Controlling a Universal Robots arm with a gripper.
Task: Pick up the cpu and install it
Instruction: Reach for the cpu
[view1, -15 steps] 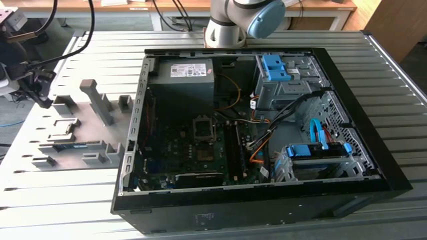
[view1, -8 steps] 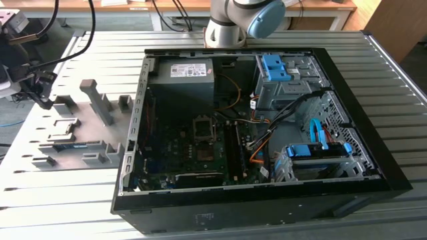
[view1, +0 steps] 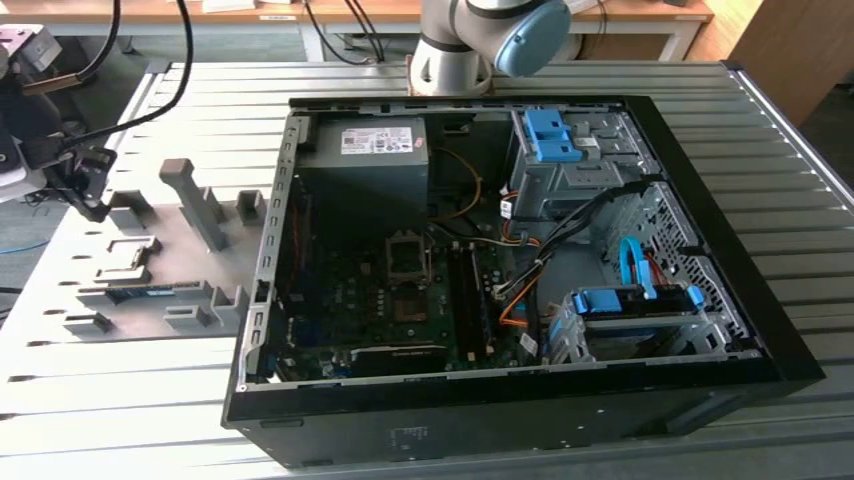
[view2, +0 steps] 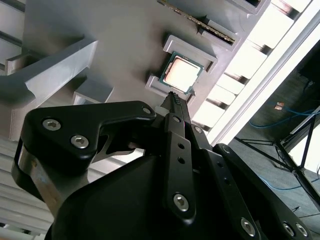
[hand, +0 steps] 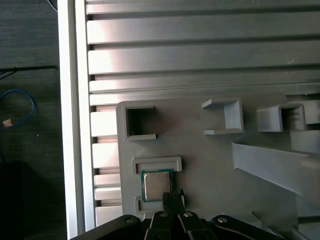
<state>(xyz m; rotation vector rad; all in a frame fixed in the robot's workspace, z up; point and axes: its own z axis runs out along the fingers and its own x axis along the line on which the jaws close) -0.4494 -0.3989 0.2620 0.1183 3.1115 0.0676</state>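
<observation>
The cpu (hand: 156, 185) is a small square chip with a silvery lid and a green rim. It lies flat in a shallow grey holder on the fixture plate (hand: 210, 165). In both wrist views my gripper (hand: 173, 196) hovers just above the plate with its narrow black fingertips pressed together beside one edge of the cpu (view2: 181, 73). Nothing is held between the gripper's (view2: 172, 97) fingers. In the exterior view the open computer case (view1: 507, 260) lies on the table, its motherboard (view1: 360, 300) exposed.
The grey fixture plate (view1: 147, 260) carries several raised holders and a tall ramp-shaped block (view1: 198, 200), at the exterior view's left of the case. The slatted metal table's edge (hand: 75, 125) runs close to the cpu holder, with floor and cables beyond. The arm's base (view1: 454, 50) stands behind the case.
</observation>
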